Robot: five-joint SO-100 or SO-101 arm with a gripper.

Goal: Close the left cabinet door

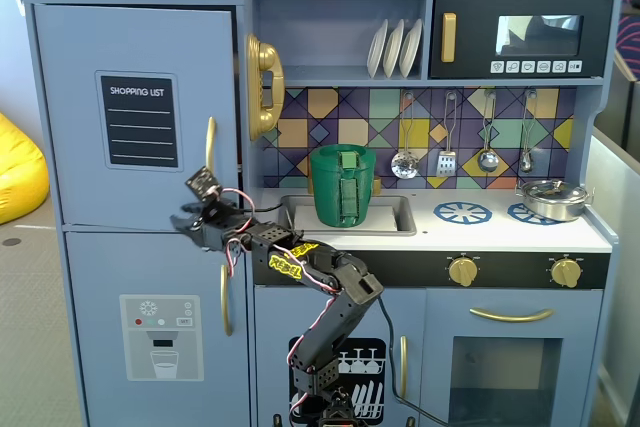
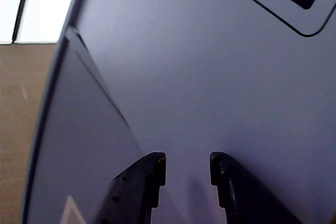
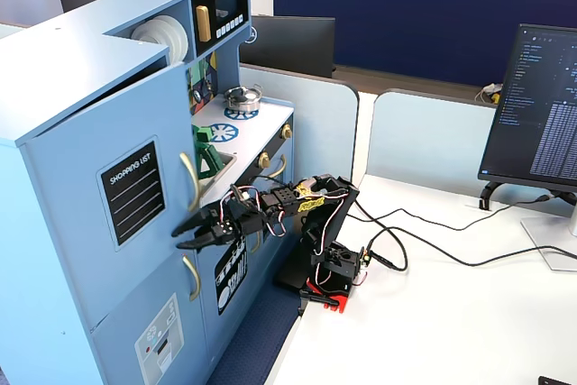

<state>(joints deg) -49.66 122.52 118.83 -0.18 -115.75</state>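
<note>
The left cabinet door (image 1: 80, 147) is light blue with a black SHOPPING LIST panel (image 1: 139, 120) and a curved gold handle (image 1: 210, 144). It stands slightly ajar, with a gap at its top edge in a fixed view (image 3: 81, 214). My gripper (image 1: 185, 222) is open and empty. Its tips are close to the door's face near the lower edge, left of the handle, which also shows in a fixed view (image 3: 185, 232). In the wrist view the two black fingers (image 2: 152, 182) point at the flat blue door (image 2: 210, 66); I cannot tell if they touch it.
The lower fridge door (image 1: 160, 337) with the dispenser graphic is below. A gold phone (image 1: 264, 87), a green pot (image 1: 342, 185) in the sink, a microwave (image 1: 520, 37) and a steel pan (image 1: 555, 197) are to the right. The arm base (image 3: 329, 268), cables and a monitor (image 3: 541, 105) sit on the white table.
</note>
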